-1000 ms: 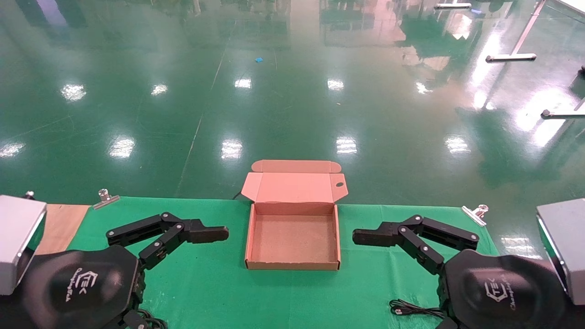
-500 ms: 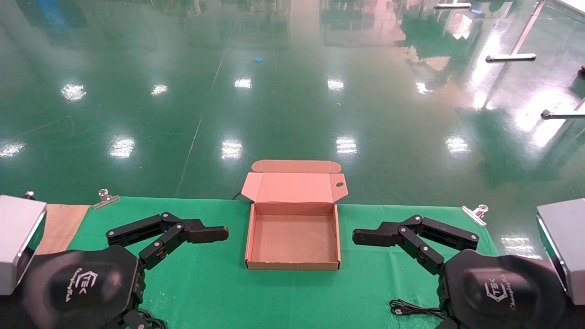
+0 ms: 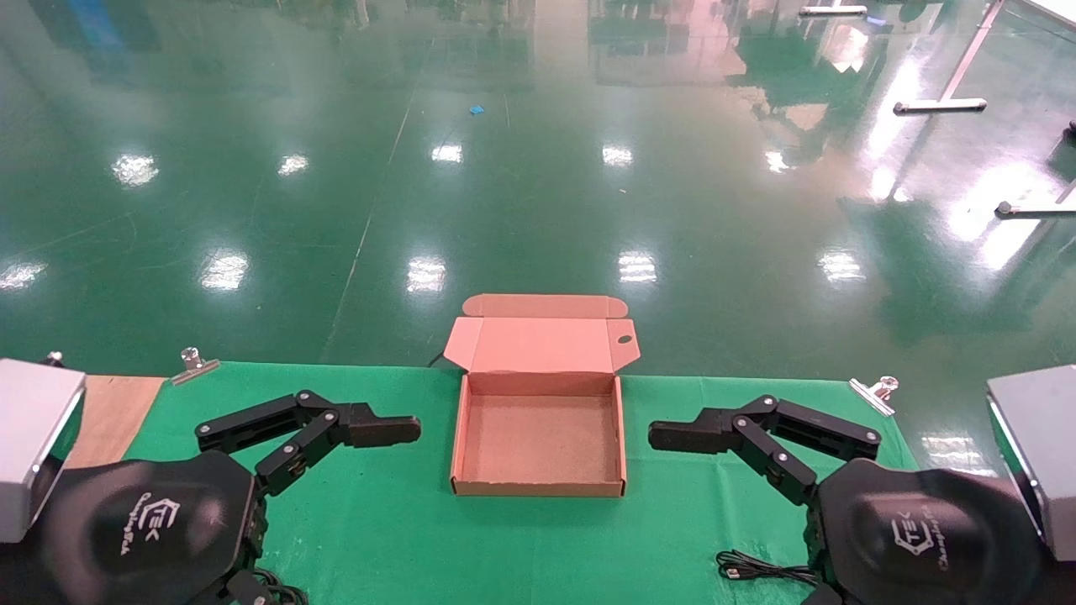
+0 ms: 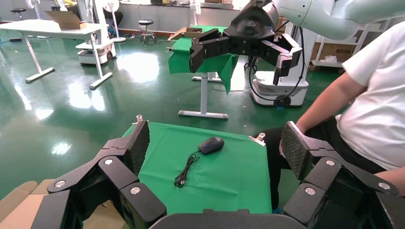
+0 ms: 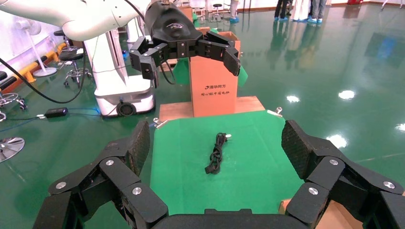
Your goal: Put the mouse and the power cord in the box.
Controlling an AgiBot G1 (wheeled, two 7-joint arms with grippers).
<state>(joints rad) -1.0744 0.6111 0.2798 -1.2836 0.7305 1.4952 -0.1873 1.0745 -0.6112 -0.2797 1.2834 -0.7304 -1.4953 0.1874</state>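
Nothing differs from the earlier frames. The box sits lid-open and empty at the worktop's far edge, midway along it. The left hand and right hand flank it, both released. The mouse lies near the worktop's right edge, the power cord towards its left edge.

Glossy green floor (ceiling lights mirrored), white table legs far right.
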